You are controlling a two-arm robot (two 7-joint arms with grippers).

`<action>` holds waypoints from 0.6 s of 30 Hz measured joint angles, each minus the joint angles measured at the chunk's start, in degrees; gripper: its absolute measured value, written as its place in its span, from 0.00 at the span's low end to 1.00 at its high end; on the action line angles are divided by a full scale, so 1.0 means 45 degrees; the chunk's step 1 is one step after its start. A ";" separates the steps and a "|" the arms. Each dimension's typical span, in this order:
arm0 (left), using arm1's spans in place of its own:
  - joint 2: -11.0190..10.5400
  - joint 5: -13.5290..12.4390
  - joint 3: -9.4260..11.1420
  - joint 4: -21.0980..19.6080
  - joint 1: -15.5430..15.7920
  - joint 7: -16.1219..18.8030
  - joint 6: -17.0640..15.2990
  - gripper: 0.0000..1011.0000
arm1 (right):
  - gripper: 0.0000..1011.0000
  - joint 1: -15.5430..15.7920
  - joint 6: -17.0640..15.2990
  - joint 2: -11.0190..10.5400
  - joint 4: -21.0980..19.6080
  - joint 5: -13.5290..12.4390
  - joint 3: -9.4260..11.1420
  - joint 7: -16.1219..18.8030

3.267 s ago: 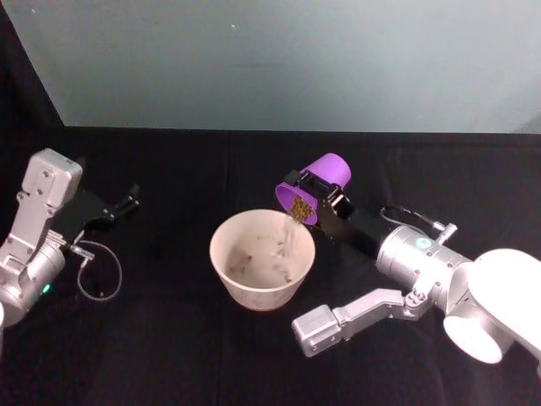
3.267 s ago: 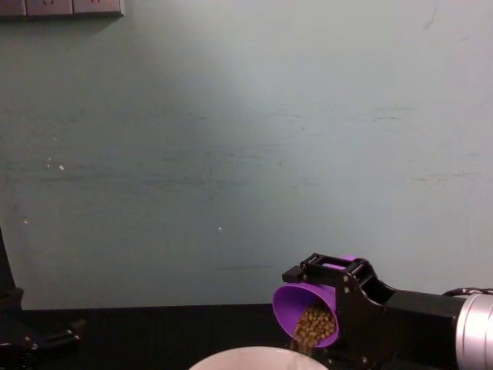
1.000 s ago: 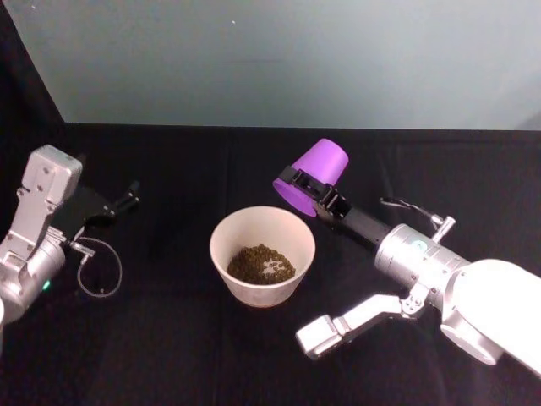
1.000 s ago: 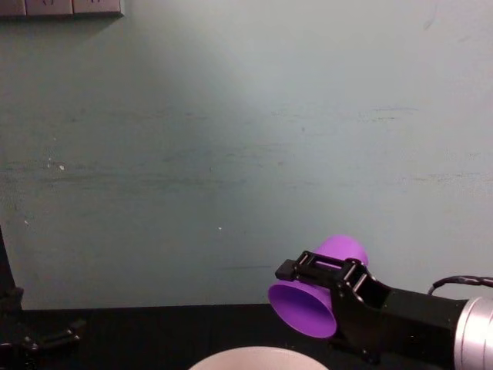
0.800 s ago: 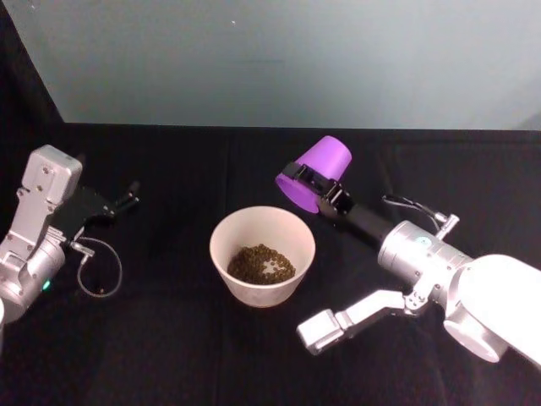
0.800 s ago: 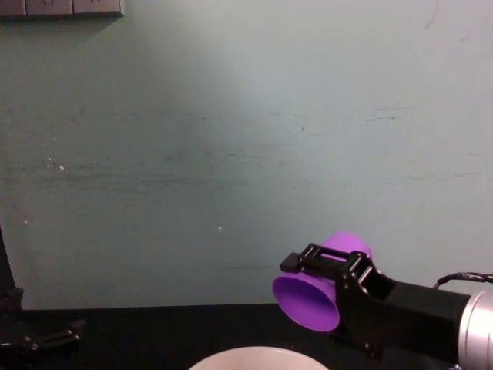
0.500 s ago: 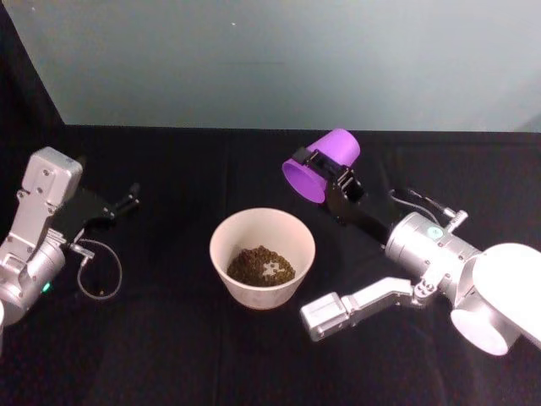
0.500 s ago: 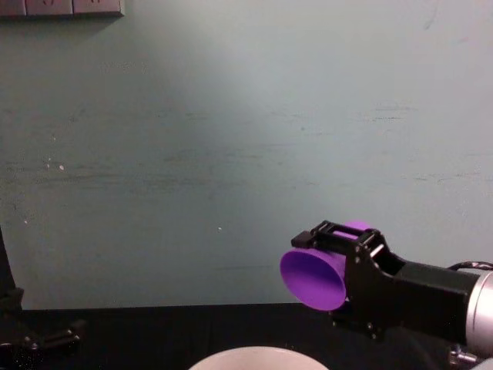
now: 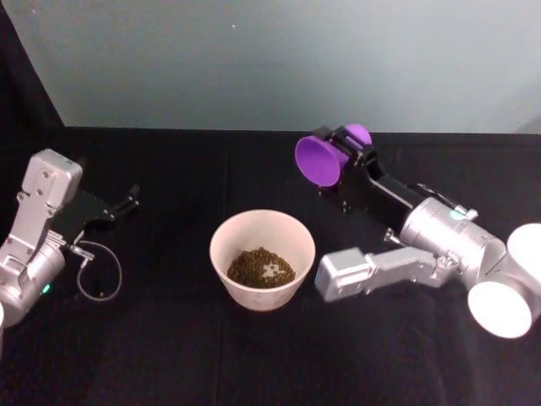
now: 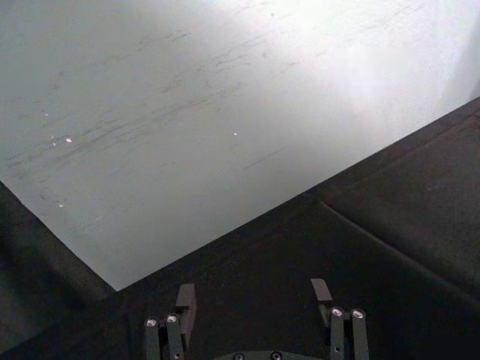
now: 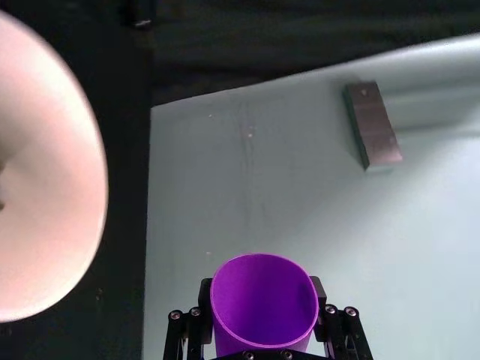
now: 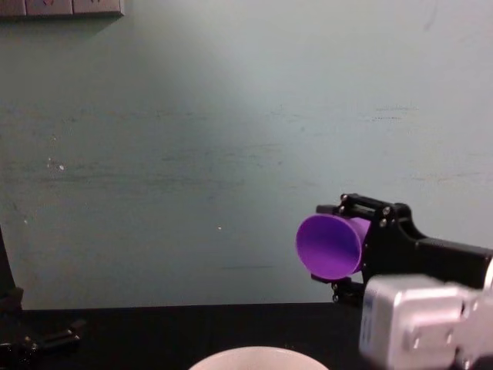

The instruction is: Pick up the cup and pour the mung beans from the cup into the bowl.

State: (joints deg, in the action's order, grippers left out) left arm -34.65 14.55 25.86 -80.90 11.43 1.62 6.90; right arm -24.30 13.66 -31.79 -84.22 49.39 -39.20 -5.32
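The purple cup (image 9: 321, 161) hangs in the air on its side, mouth toward my left, behind and to the right of the bowl (image 9: 221, 233). My right gripper (image 9: 336, 150) is shut on the cup, which also shows in the chest view (image 12: 330, 245). Seen through the right wrist camera, the cup (image 11: 262, 304) has a bare purple inside, with the right gripper (image 11: 262, 324) clamped across it. The mung beans (image 9: 260, 266) lie in a heap at the bottom of the pinkish-white bowl (image 11: 52, 187). My left gripper (image 9: 127, 201) rests open at the far left, fingers apart (image 10: 253, 300).
Black cloth covers the table up to a pale green wall. A thin cable loop (image 9: 98, 272) lies beside the left arm. The bowl's rim (image 12: 254, 355) peeks at the bottom of the chest view. A grey wall plate (image 12: 62, 7) sits high on the left.
The beans went from the cup into the bowl. Since then the right gripper has lifted the cup up a little, turning it from a pouring tilt to sideways. The left arm stayed put.
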 joint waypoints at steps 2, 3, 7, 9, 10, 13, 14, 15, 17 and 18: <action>0.0000 0.0000 0.0000 0.0000 0.0000 0.0000 0.0000 0.99 | 0.73 0.0062 0.0183 0.0103 0.0075 -0.0562 0.0230 0.0143; 0.0000 0.0000 0.0000 0.0000 0.0000 0.0000 0.0000 0.99 | 0.73 0.0125 0.0361 0.0211 0.0153 -0.1221 0.0470 0.0346; 0.0000 0.0000 -0.0001 0.0000 0.0000 0.0000 0.0000 0.99 | 0.73 0.0280 0.0624 0.0479 0.0316 -0.2726 0.1068 0.0849; 0.0000 0.0000 -0.0001 0.0000 0.0000 0.0000 0.0000 0.99 | 0.73 0.0339 0.0685 0.0592 0.0379 -0.3329 0.1307 0.1071; 0.0000 0.0000 0.0000 0.0000 0.0000 0.0000 0.0000 0.99 | 0.73 0.0389 0.0736 0.0703 0.0450 -0.3896 0.1546 0.1302; 0.0000 0.0000 -0.0001 0.0000 -0.0001 0.0000 0.0000 0.99 | 0.73 0.0487 0.0802 0.0928 0.0584 -0.5032 0.1994 0.1750; 0.0000 0.0000 0.0000 0.0000 0.0000 0.0000 0.0000 0.99 | 0.73 0.0510 0.0819 0.0984 0.0616 -0.5340 0.2116 0.1870; 0.0000 0.0000 0.0000 0.0000 -0.0001 0.0000 0.0000 0.99 | 0.73 0.0532 0.0825 0.1034 0.0645 -0.5605 0.2216 0.1970; 0.0000 0.0000 -0.0001 0.0000 -0.0001 0.0000 0.0000 0.99 | 0.73 0.0610 0.0823 0.1240 0.0747 -0.6650 0.2605 0.2422; 0.0000 0.0000 -0.0001 0.0000 -0.0001 0.0000 0.0000 0.99 | 0.73 0.0632 0.0801 0.1311 0.0781 -0.7035 0.2736 0.2590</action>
State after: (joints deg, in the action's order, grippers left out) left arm -34.65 14.55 25.86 -80.90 11.43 1.62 6.90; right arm -21.46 17.27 -25.88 -80.71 17.73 -26.89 6.33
